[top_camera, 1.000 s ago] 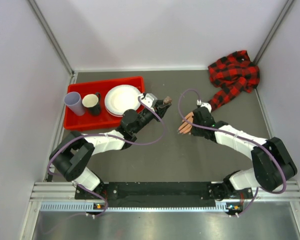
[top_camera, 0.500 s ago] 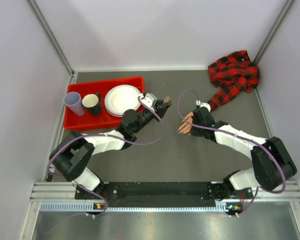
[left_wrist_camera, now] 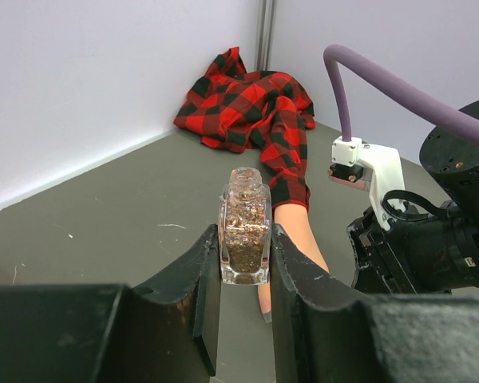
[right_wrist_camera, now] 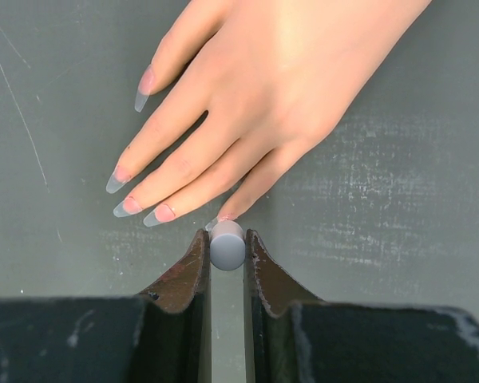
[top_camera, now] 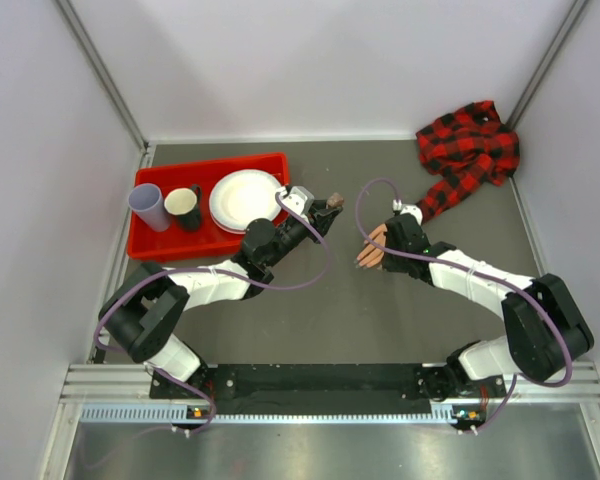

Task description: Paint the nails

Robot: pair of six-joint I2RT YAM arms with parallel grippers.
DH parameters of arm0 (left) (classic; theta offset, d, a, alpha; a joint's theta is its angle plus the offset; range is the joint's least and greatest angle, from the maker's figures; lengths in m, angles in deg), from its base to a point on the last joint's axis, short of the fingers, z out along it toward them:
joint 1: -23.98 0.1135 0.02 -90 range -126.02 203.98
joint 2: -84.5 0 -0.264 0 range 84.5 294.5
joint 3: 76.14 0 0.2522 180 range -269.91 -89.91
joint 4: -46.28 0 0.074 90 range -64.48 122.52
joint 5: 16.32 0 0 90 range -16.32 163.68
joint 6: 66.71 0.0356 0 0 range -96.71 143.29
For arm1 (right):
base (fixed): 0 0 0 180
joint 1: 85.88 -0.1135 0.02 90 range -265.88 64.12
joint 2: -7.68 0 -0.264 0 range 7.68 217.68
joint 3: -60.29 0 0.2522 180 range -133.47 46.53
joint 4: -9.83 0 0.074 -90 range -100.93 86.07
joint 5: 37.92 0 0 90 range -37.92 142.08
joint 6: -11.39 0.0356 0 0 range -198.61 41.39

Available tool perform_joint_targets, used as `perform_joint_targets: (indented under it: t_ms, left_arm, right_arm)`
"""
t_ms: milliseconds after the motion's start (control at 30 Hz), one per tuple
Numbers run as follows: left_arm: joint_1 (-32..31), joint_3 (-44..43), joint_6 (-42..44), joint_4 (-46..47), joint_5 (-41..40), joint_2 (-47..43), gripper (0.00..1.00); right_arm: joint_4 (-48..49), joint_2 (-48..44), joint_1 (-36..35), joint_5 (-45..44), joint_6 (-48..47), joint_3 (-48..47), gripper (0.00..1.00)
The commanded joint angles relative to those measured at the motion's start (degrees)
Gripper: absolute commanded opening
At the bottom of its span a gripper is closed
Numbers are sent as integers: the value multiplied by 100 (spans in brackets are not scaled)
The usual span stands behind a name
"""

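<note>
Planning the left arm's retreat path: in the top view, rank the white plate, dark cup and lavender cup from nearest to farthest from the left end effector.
1. white plate: right part of the red tray, just left of the left end effector.
2. dark cup: middle of the tray.
3. lavender cup: tray's left end.

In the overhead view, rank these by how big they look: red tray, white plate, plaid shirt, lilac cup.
Largest to smallest:
1. red tray
2. plaid shirt, crumpled, so it covers less than it would spread out
3. white plate
4. lilac cup
</note>
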Motion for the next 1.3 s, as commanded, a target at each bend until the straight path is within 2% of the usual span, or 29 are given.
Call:
perform_joint_targets:
  t_ms: [0,1267]
  left_arm:
    - [27,-51,-55,424,95,-9,0]
    - [45,-51,-55,406,95,-18,0]
  right_arm:
    - [275,-223,-56,-140,25,-190,0]
    - [311,-276,-56,-386,130,-163,0]
